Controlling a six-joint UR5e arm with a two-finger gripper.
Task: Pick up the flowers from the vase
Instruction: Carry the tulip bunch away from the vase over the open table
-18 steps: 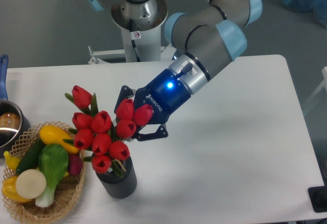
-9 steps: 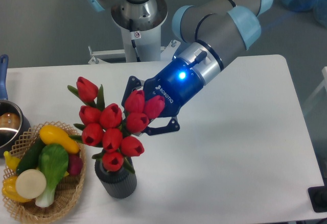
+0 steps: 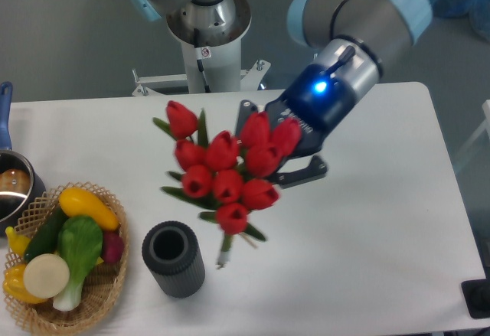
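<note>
The flowers [image 3: 226,169], a bunch of red tulip buds with green leaves, hang in the air over the table's middle, their stem ends free to the right of and above the vase. My gripper [image 3: 268,156] is shut on the flowers, its dark fingers mostly hidden behind the buds. The vase [image 3: 174,259], a short dark ribbed cylinder, stands upright near the front edge with its mouth showing no stems.
A wicker basket [image 3: 76,309] with vegetables and fruit sits at the front left. A metal pot [image 3: 14,187] with a blue handle is at the left edge. The robot's base [image 3: 207,37] stands behind the table.
The gripper has lifted up and to the right with the flowers. Their stems have come fully out of the vase, which has stayed in place.
</note>
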